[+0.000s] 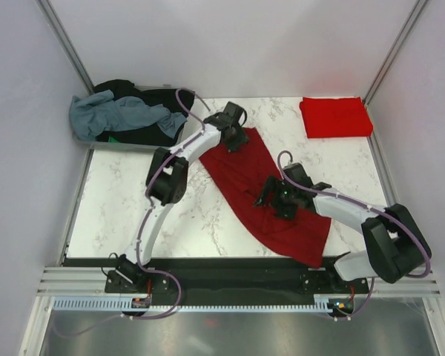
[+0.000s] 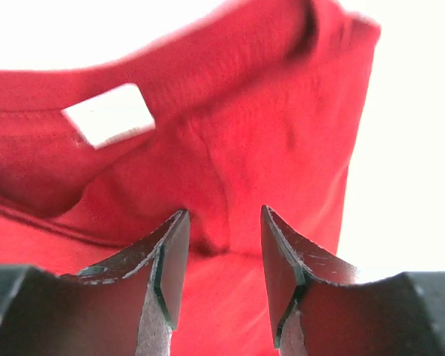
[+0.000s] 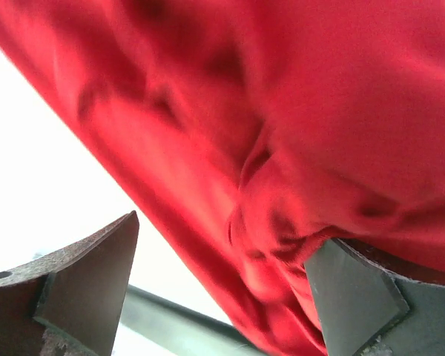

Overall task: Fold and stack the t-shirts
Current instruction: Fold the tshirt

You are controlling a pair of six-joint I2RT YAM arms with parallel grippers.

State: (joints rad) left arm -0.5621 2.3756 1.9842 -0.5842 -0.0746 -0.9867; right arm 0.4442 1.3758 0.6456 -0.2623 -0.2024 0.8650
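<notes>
- A dark maroon-red cloth t-shirt (image 1: 241, 174) lies spread out in the middle of the white marbled bench (image 1: 133, 208). It runs on a slant from the far middle down towards the near right, and its surface is creased.
- In the left wrist view the shirt's collar end (image 2: 267, 133) fills the frame, with a small white rectangular label (image 2: 110, 115) sewn inside the neck band.
- The left claw (image 1: 233, 133) is at the far end of the shirt, over the collar. Its jaws stand a narrow way apart (image 2: 221, 274), with a ridge of red cloth showing in the gap. I cannot tell whether the fingers (image 2: 170, 274) press on it.
- The right claw (image 1: 271, 194) is over the middle of the shirt, towards its near half. Its jaws are wide apart (image 3: 222, 289). A bunched fold of the shirt (image 3: 319, 111) sits between them and touches the right-hand finger (image 3: 356, 297), while the other finger stands clear of the cloth.
- A brighter red t-shirt folded to a flat rectangle (image 1: 335, 117) lies at the far right corner of the bench, well apart from the spread shirt.
- At the far left corner stands a grey plastic tray (image 1: 133, 147) with a loose heap of tees. A grey-blue tee (image 1: 107, 113) lies on top at the left and a black tee (image 1: 159, 104) is under and beside it. A scrap of green cloth (image 1: 115, 138) peeks out at the near edge.
</notes>
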